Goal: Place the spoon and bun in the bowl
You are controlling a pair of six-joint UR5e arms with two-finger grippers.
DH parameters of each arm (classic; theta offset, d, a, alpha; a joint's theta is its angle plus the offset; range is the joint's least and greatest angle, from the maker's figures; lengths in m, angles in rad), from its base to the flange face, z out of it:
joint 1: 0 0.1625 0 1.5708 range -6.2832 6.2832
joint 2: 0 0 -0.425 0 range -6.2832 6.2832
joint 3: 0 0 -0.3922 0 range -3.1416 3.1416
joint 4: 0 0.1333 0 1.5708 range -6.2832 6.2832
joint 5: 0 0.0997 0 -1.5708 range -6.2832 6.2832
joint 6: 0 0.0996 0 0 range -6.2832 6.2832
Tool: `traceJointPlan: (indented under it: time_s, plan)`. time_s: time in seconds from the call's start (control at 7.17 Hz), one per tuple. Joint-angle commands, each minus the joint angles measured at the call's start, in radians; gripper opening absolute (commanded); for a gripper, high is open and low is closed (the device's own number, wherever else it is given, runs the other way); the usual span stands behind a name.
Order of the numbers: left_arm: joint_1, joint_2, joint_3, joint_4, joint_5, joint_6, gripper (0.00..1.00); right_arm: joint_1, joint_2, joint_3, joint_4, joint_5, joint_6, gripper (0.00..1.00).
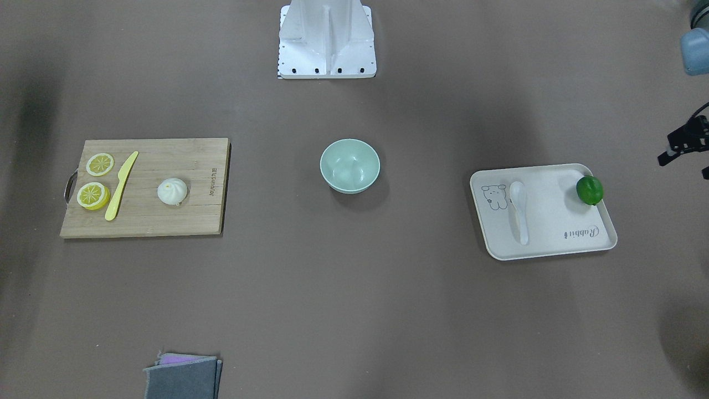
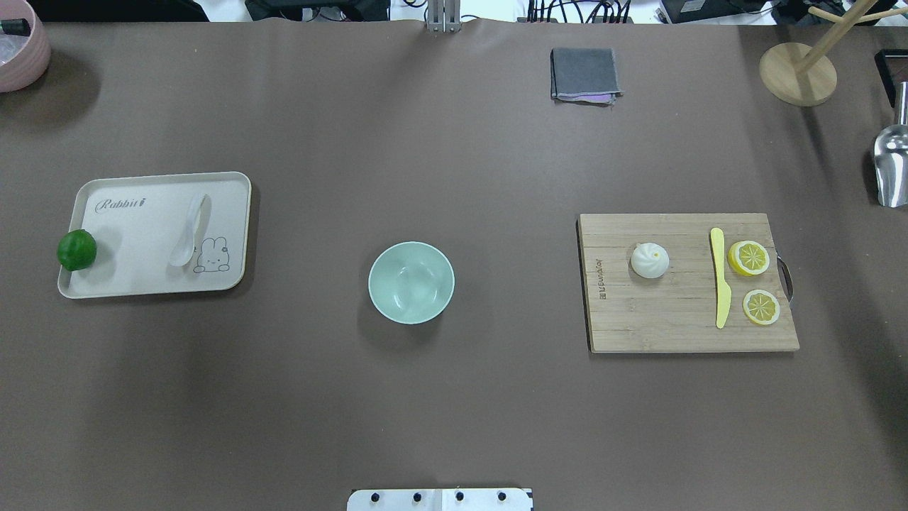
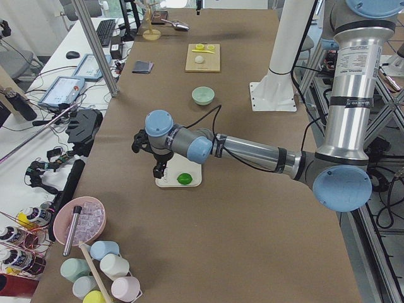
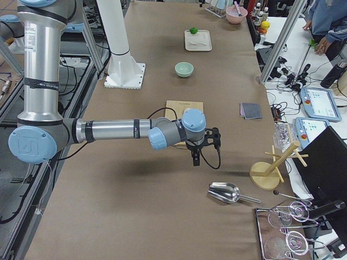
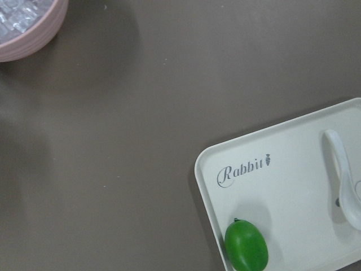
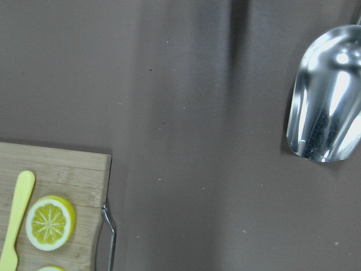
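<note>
The white spoon [image 1: 519, 210] lies on a cream tray [image 1: 554, 224], scoop toward the rabbit drawing; it also shows in the overhead view [image 2: 190, 231] and the left wrist view [image 5: 344, 186]. The pleated white bun [image 1: 172, 192] sits on a wooden cutting board [image 1: 166, 160]; it also shows in the overhead view [image 2: 650, 260]. The mint-green bowl [image 1: 349, 165] stands empty at the table's middle. My left gripper [image 3: 158, 172] hovers over the tray's outer end; it is open. My right gripper [image 4: 196, 158] hovers past the board's handle end; it is open.
A green lime [image 1: 589, 190] sits at the tray's edge. A yellow knife [image 1: 121, 185] and two lemon slices [image 1: 93, 195] lie on the board. A folded grey cloth [image 2: 584, 74], a metal scoop [image 2: 892, 167], a wooden stand [image 2: 798, 71] and a pink bowl [image 2: 21, 46] sit along the table's edges.
</note>
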Motion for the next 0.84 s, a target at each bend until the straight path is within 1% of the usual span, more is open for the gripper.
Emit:
traceJointPlan:
  time_s: [0.0,0.14,0.28,0.42,0.56,0.7]
  plan:
    - [0.167,-0.078,-0.002,-0.064,0.053,-0.27,0.98,-0.154,0.056,0.0,0.129,-0.03,0.26,1.0]
    - [0.256,-0.106,0.018,-0.068,0.167,-0.337,0.97,-0.222,0.093,0.002,0.162,-0.047,0.378,1.0]
    - [0.309,-0.176,0.108,-0.068,0.182,-0.336,0.9,-0.283,0.142,0.006,0.164,-0.079,0.503,1.0]
    - [0.329,-0.221,0.18,-0.08,0.205,-0.334,0.88,-0.334,0.178,0.026,0.164,-0.117,0.554,0.97]
    - [0.364,-0.237,0.208,-0.084,0.22,-0.337,0.87,-0.403,0.202,0.051,0.164,-0.168,0.63,0.95]
    - [0.378,-0.252,0.228,-0.083,0.22,-0.337,0.85,-0.478,0.221,0.075,0.161,-0.267,0.656,0.95]
